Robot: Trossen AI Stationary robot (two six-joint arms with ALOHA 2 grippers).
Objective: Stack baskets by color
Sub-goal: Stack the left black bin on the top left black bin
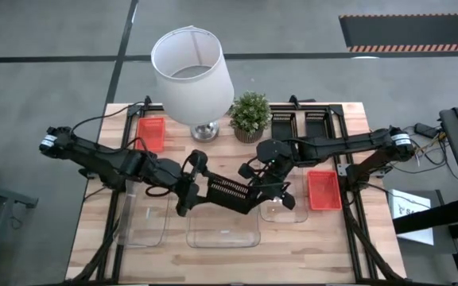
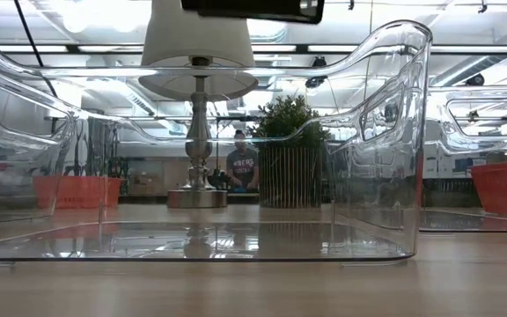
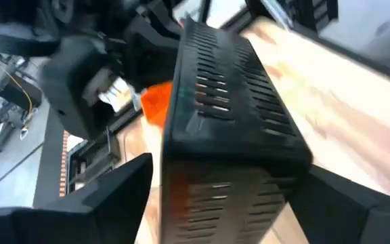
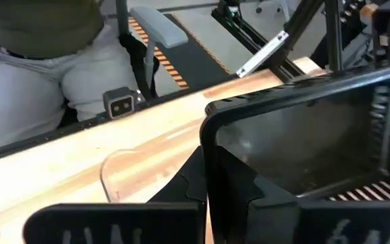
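Black basket [image 1: 230,191] spans both tools: right tool [image 1: 262,184] clamps it (left tool [image 1: 188,187] open).

right end effector [image 4: 212,186]: clamped on black basket [image 4: 303,135] rim | wooden table [image 4: 114,146] below | person seated beyond [image 4: 39,47]

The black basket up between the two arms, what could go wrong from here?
1. The left gripper stands open around one end of the black basket, so only the right gripper, shut on the rim, seems to hold it; it might tilt or slip.
2. It hangs over the clear baskets; a drop could knock them.
3. The lamp and plant stand close behind the arms; a wide swing might clip them.
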